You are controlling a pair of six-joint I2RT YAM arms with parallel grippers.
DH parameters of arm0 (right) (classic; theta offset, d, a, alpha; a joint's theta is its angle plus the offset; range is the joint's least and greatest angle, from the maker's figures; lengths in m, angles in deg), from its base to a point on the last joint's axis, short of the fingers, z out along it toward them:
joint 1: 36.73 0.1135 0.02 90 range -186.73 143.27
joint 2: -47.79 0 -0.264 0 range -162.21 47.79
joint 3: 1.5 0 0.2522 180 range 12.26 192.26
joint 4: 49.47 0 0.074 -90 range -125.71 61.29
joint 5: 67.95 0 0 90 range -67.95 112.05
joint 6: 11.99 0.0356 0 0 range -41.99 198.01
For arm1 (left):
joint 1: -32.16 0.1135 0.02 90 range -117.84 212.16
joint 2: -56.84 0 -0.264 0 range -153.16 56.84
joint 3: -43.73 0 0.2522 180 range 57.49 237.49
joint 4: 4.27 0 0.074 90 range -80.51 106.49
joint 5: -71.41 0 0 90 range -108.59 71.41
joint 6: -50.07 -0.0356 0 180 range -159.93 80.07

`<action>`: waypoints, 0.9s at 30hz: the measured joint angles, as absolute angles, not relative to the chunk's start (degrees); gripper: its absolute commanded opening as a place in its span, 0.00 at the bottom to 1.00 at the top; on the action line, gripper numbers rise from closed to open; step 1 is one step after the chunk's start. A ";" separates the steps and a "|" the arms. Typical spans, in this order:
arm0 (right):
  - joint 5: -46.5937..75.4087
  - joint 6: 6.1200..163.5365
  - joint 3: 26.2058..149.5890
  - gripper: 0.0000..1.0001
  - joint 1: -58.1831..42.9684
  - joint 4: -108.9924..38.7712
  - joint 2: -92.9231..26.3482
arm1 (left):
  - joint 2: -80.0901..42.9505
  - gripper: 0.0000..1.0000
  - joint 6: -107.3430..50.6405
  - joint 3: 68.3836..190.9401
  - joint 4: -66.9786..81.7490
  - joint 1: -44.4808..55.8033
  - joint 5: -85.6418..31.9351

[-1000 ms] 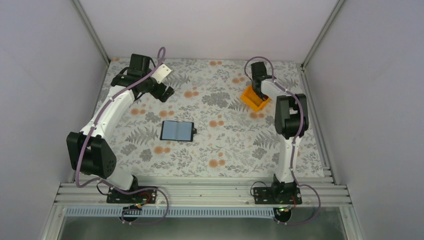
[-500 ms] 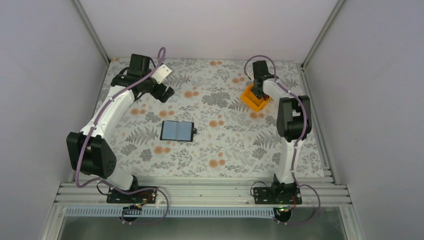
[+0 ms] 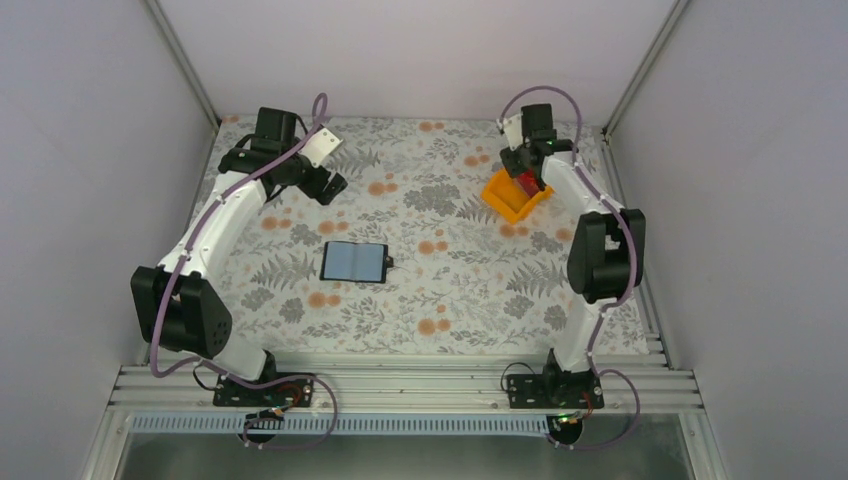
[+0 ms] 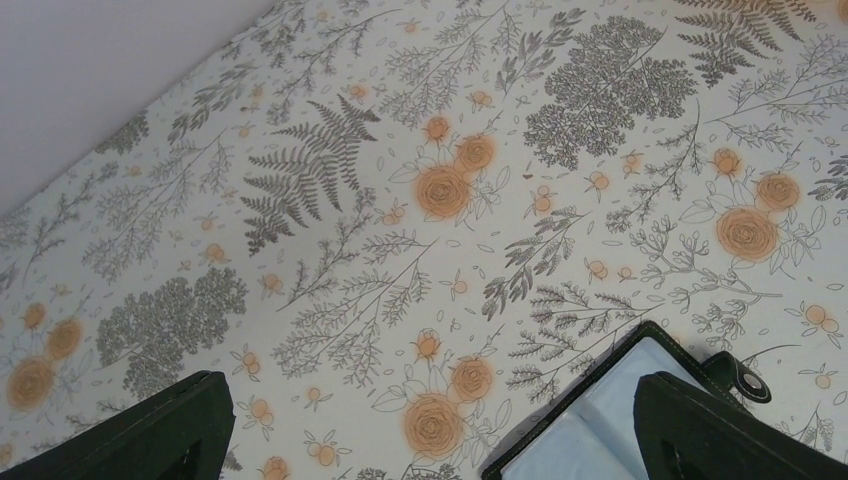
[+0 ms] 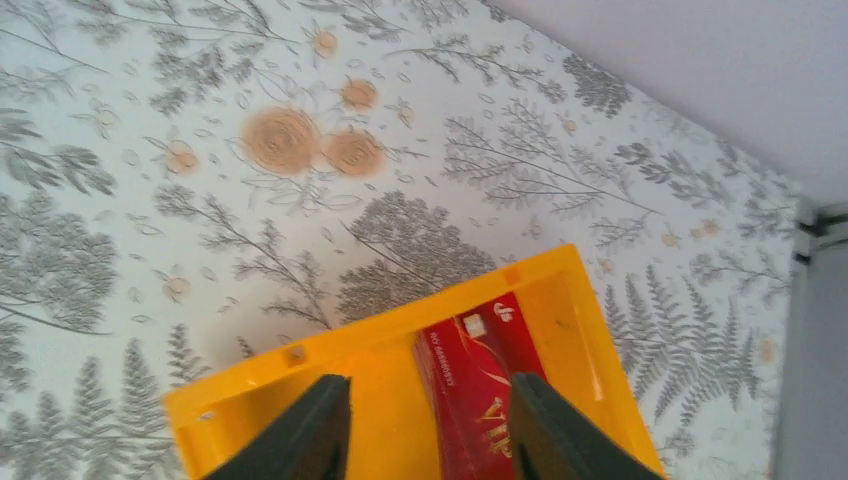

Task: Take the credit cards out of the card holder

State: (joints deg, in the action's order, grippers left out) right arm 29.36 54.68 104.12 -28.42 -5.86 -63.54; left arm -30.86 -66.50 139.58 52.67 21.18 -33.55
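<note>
ROBOT LAB: The small flat black bifold card holder (image 3: 354, 262) lies opened out near the middle of the floral-printed table (image 3: 440, 300). Its grey-blue inner pockets face up, and its little clasp tab (image 4: 741, 376) sticks out on the side toward the right arm.

The thin red rectangular credit cards (image 5: 485, 385) (how many are in the stack cannot be counted) lie inside the small orange plastic bin (image 5: 370, 345), along its right-hand part in the right wrist view. The bin stands at the far right of the table, well apart from the card holder.

The right gripper (image 5: 428, 400) hangs just over the bin's opening. Its two black fingers (image 5: 300, 435) are apart with a clear gap between them, clamped on nothing. The cards lie below in the bin, one edge running behind the finger on the right of that view.

The left gripper (image 3: 326, 185) is held above the far left part of the table, away from the card holder. Its fingers (image 4: 165, 435) are spread wide at the two lower corners of its wrist view. Between them show only the table's print and one corner of the card holder. Both arms reach toward the far edge of the table, one along each side.
</note>
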 measured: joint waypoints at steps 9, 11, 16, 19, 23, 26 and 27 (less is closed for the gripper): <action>24.38 73.54 104.31 0.22 -30.10 -1.47 -68.74 | -30.80 1.00 -66.50 139.58 52.93 21.20 -33.84; 24.42 75.66 104.69 0.21 -30.76 0.35 -70.97 | -30.80 1.00 -66.50 139.58 52.91 21.20 -33.84; 24.66 78.20 107.02 0.21 -32.16 3.04 -75.01 | -30.80 1.00 -66.52 139.58 52.93 21.20 -33.84; 25.38 78.64 109.91 0.19 -32.83 3.78 -77.39 | -30.80 1.00 -66.59 139.58 52.95 21.20 -33.84; 26.69 78.75 114.37 0.25 -33.53 4.81 -80.50 | -30.80 1.00 -66.72 139.60 52.97 21.33 -33.82; 27.72 78.61 115.48 0.26 -33.69 5.00 -80.91 | -30.80 1.00 -66.72 139.71 53.02 21.53 -33.77; 27.83 78.40 116.14 0.27 -33.73 5.18 -80.93 | -30.80 1.00 -66.72 139.73 53.04 21.57 -33.75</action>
State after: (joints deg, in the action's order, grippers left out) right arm 27.83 78.40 116.14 -33.73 5.18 -80.93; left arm -30.80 -66.72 139.73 53.04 21.57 -33.75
